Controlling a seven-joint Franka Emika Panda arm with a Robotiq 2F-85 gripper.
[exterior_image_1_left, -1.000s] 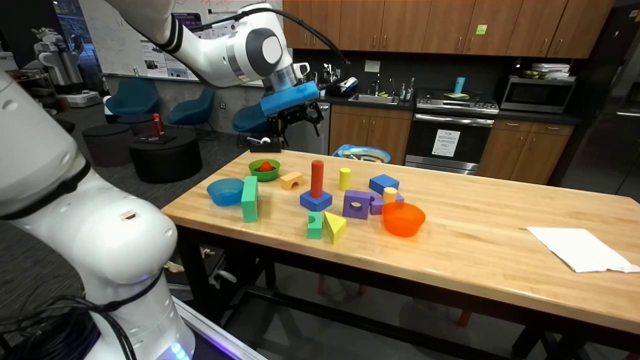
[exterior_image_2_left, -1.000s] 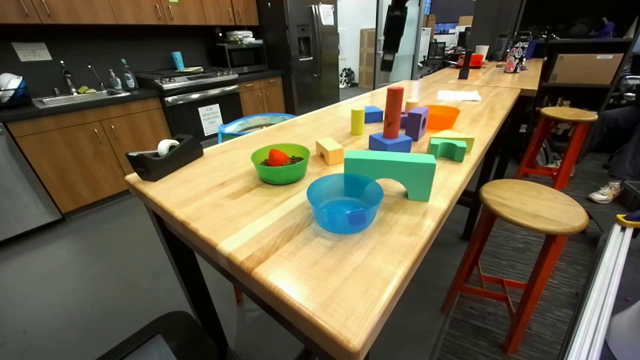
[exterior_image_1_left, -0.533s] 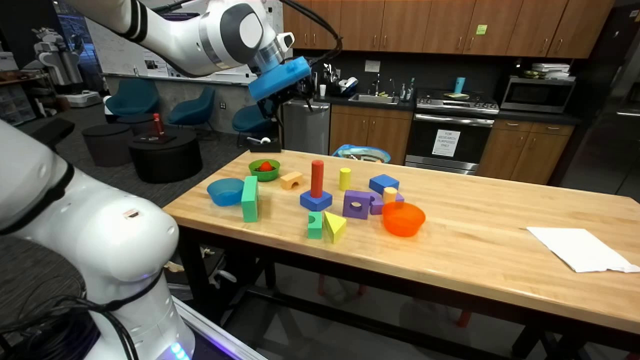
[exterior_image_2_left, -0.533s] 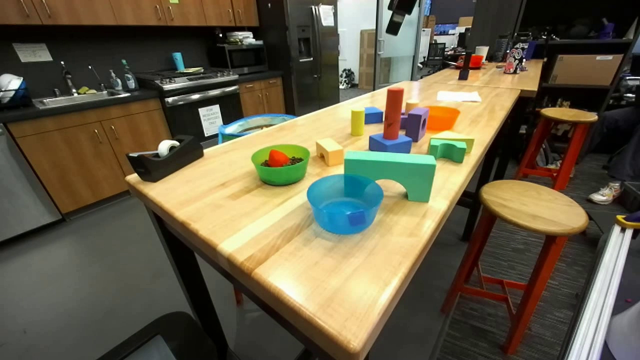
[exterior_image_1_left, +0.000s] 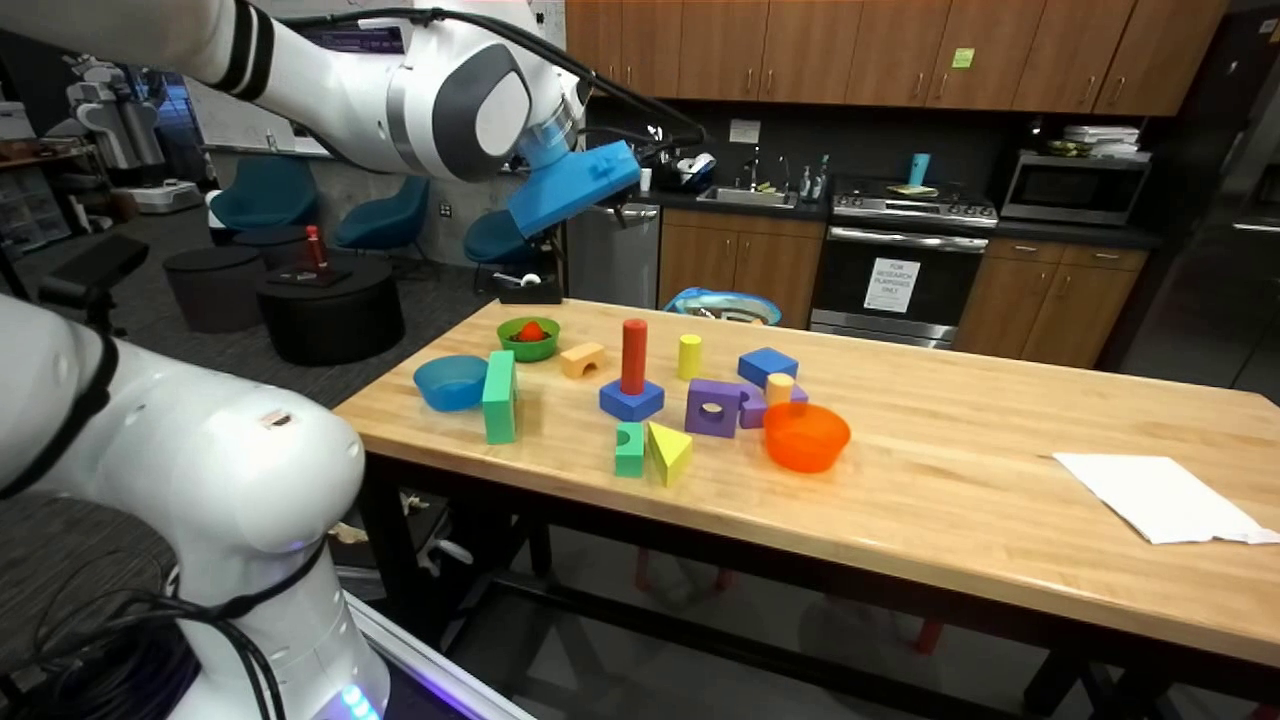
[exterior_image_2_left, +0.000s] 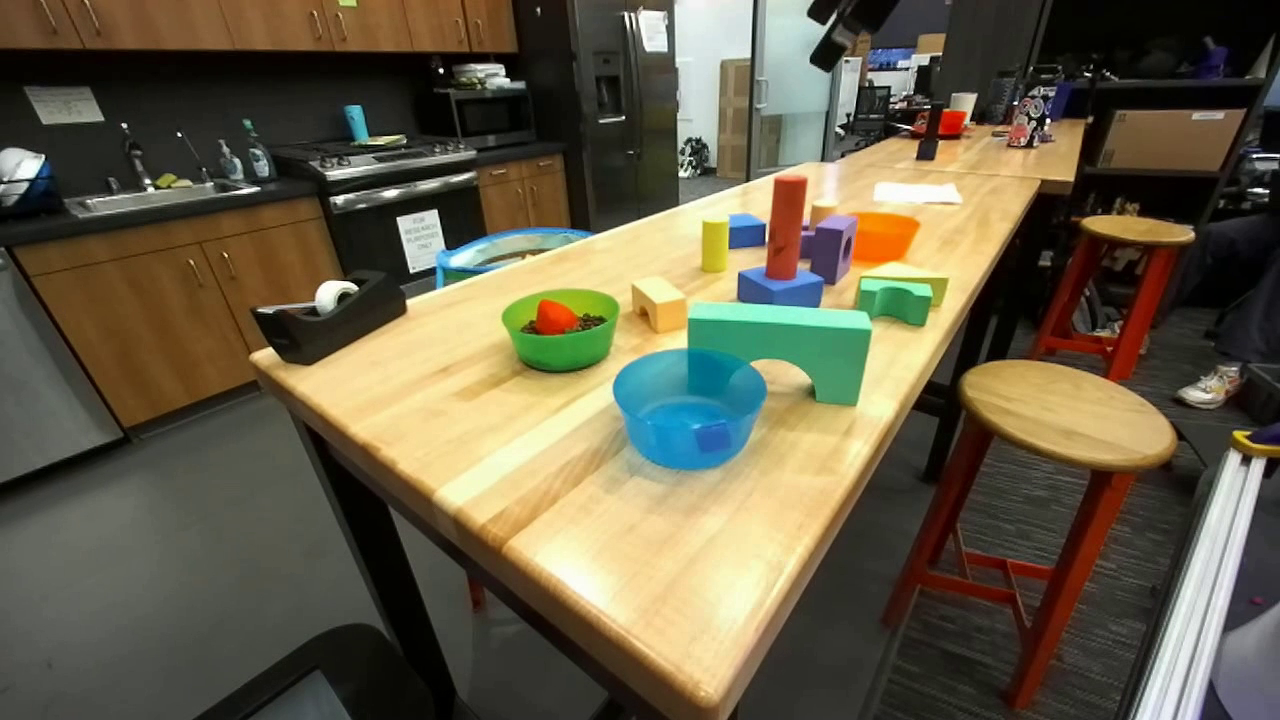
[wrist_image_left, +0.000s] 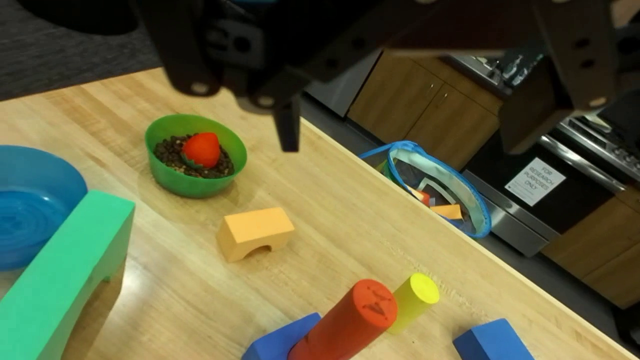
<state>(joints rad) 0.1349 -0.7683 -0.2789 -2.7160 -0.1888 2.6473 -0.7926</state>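
Observation:
High above the table's far-left end in an exterior view, my gripper is mostly hidden behind its blue mount (exterior_image_1_left: 575, 185). The wrist view shows the gripper (wrist_image_left: 402, 149) wide open, with nothing between its fingers. Below it stands a green bowl (wrist_image_left: 187, 184) holding dark beans and a red strawberry (wrist_image_left: 204, 149). Near that bowl lies an orange arch block (wrist_image_left: 257, 229). A red cylinder (wrist_image_left: 345, 322) stands on a blue block (wrist_image_left: 280, 340), with a yellow cylinder (wrist_image_left: 412, 305) close by. A long green arch block (wrist_image_left: 62, 280) stands beside the blue bowl (wrist_image_left: 50, 167).
Purple blocks (exterior_image_1_left: 712, 410), a small green block (exterior_image_1_left: 629, 455), a yellow wedge (exterior_image_1_left: 670, 453) and an orange bowl (exterior_image_1_left: 806, 440) sit toward the table's middle. White paper (exterior_image_1_left: 1165, 495) lies farther along. A tape dispenser (exterior_image_2_left: 335, 318) rests at a corner; a blue-rimmed bin (wrist_image_left: 482, 210) stands beyond the edge.
The gripper has risen from where it hung over the table end, and the wrist has tilted so the mount hides the fingers in an exterior view. Blocks and bowls have not moved.

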